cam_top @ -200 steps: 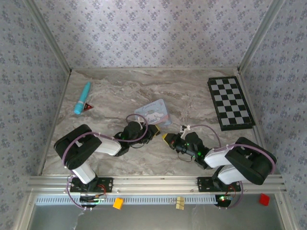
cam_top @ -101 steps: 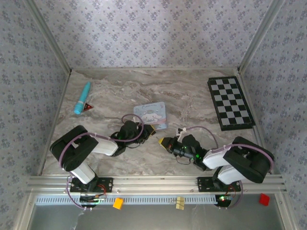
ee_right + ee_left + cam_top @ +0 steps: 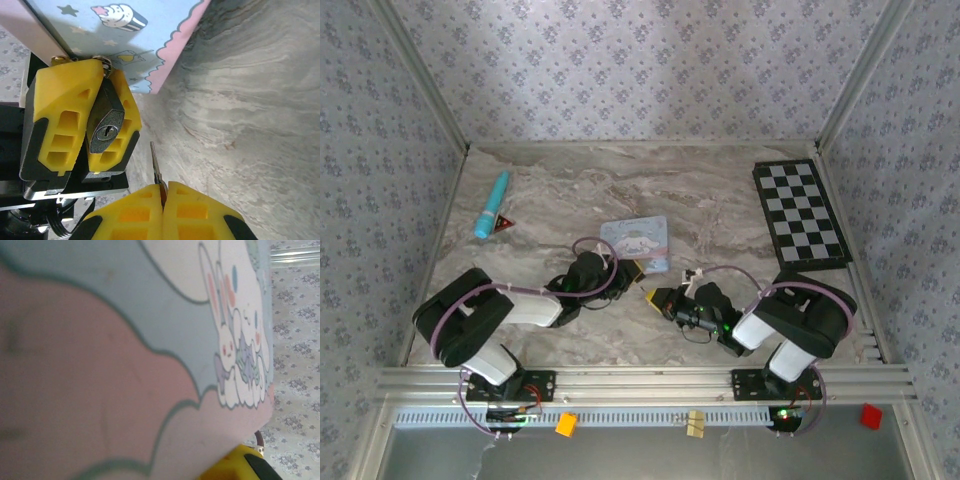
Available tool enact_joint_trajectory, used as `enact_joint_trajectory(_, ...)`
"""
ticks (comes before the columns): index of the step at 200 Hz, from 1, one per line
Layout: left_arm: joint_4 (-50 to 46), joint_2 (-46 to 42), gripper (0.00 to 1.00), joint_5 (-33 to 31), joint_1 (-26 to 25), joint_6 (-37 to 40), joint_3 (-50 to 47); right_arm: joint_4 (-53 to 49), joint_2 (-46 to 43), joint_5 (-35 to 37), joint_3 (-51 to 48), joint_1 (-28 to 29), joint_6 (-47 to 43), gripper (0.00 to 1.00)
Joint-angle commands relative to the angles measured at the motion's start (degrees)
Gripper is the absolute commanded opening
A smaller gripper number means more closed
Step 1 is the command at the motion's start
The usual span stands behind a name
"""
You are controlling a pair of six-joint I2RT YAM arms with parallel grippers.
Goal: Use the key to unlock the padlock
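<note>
Leftward along the near edge went the right gripper [image 3: 653,297] over the last second, its elbow folding in from the right edge of the bench [image 3: 720,195], while the pastel tin [image 3: 638,242] settled squarer and slightly nearer. Seen from above, the left gripper [image 3: 631,268] lay low near the middle of the bench, just in front of the tin's near edge, and the right gripper faced it from the right, close but apart. In the right wrist view, the left gripper's yellow fingers [image 3: 57,117] were clamped on the small dark padlock [image 3: 106,125], keyhole end toward the camera and the thin shackle up by the fingertips, just beside the tin's [image 3: 107,37] scalloped pink edge. The right gripper [image 3: 164,192] had its jaws pressed together on the key [image 3: 156,166], whose thin blade stood out toward the padlock without touching it, off to one side of the keyhole. The left wrist view looked closely along the tin's [image 3: 125,360] blue and pink lid with its cartoon rabbit; one yellow fingertip [image 3: 240,465] showed at the bottom. A chessboard [image 3: 801,215] lay at the far right corner, well apart. A teal tube [image 3: 491,204] and a small red triangle [image 3: 504,223] lay by the left edge.
</note>
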Motion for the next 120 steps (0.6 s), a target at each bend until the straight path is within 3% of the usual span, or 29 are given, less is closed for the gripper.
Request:
enact_joint_trajectory(1, 1.4, -1.9, 0.12, 0.8, -0.3, 1.1, 0.0, 3.0, -0.2, -0.5, 0.2, -0.2, 0.6, 0.00)
enact_joint_trajectory(120, 7.6, 1.6, 0.12, 2.3, 0.5, -0.8, -1.2, 1.8, -2.9, -0.5, -0.2, -1.2, 0.6, 0.00)
